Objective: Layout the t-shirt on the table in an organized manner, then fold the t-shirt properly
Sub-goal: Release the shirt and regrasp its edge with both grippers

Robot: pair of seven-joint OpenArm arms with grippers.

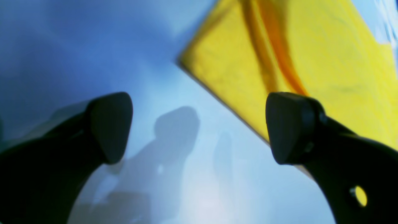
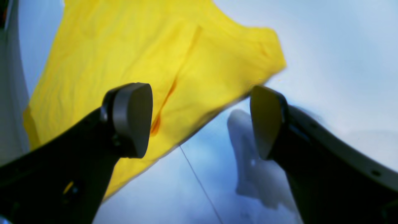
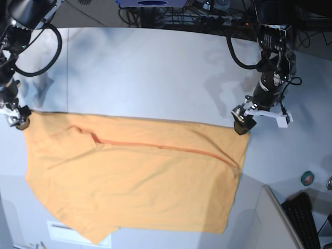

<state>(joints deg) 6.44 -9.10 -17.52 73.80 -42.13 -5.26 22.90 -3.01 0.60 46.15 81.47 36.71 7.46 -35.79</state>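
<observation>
In the base view my right gripper (image 3: 19,122) hangs at nine o'clock over the shirt's (image 3: 135,176) far corner, jaws spread wide and holding nothing, with bare table (image 3: 155,67) open toward twelve. The shirt lies flat across the table's near half, orange-yellow, a long crease running from ten toward four, its near edge ragged at seven. My left gripper (image 3: 243,124) sits at three o'clock over the other far corner, likewise wide open and empty.
</observation>
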